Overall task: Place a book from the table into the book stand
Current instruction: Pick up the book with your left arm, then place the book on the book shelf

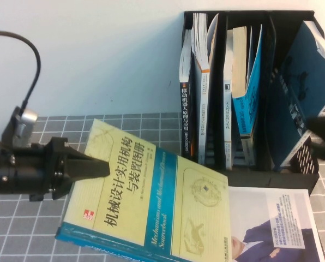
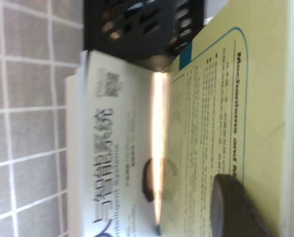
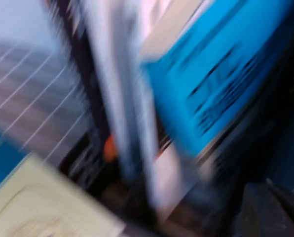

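The left gripper clamps the book by its left edge, holding it tilted above the table near the front edge (over a white book). The stand sits at the back right. The right gripper is at the right edge beside the stand; its finger state cannot be told.

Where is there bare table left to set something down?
Bare table lies left of the book stand, beyond the book held by the left pincer. Crowded near the white book and right pincer.
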Tool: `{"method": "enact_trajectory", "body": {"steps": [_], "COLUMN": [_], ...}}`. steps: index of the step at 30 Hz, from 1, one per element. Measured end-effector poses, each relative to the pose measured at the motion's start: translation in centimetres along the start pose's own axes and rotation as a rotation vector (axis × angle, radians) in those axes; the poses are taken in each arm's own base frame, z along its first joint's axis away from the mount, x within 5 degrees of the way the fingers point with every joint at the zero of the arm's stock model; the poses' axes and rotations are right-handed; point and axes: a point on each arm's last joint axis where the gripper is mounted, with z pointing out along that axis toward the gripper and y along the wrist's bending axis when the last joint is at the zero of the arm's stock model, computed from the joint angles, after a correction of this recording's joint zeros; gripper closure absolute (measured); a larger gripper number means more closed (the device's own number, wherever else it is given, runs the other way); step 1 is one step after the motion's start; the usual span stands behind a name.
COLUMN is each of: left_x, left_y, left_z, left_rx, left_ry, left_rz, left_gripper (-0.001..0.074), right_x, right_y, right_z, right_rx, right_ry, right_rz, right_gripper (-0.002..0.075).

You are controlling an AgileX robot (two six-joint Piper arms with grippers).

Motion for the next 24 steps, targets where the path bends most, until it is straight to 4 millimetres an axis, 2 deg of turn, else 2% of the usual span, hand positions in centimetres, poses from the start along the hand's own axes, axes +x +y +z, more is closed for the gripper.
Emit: {"method": "enact_trajectory", "body": {"steps": [3,6,13,16,19,24], "left_x": [0.6,1.0,0.2,-1.0,-2.9,-6.3], "left_y": [-2.6,-6.3,-15.8,-18.6,-20.5,-22.2], "left_z": [-0.7,-0.8,0.3,1.5,2.8,5.7], "left_rx": [-0.007,-0.005,0.027,0.036,0.031,0.025], "left_ry": [-0.019,-0.009,-0.050,-0.080,-0.113,-0.156], "left_rz": [0.074,0.173,0.374,0.380,0.380,0.372], "left_gripper": [0.0539,0.0538,0.0538,0.0539,0.0539,0.0539], "right_x": [-1.5,-2.4,-2.7,-2.8,-2.7,-2.5], "right_y": [-0.8,-1.5,-2.1,-2.9,-3.5,-4.2], "right_z": [-1.8,-3.0,-3.3,-3.6,-3.9,-4.1], "right_rx": [0.128,0.229,0.310,0.401,0.483,0.513], "right_ry": [-0.110,-0.175,-0.191,-0.198,-0.188,-0.169], "right_rz": [-0.054,-0.109,-0.140,-0.138,-0.145,-0.094], "right_gripper": [0.0728,0.0728,0.0728,0.0728,0.0728,0.0728]}}
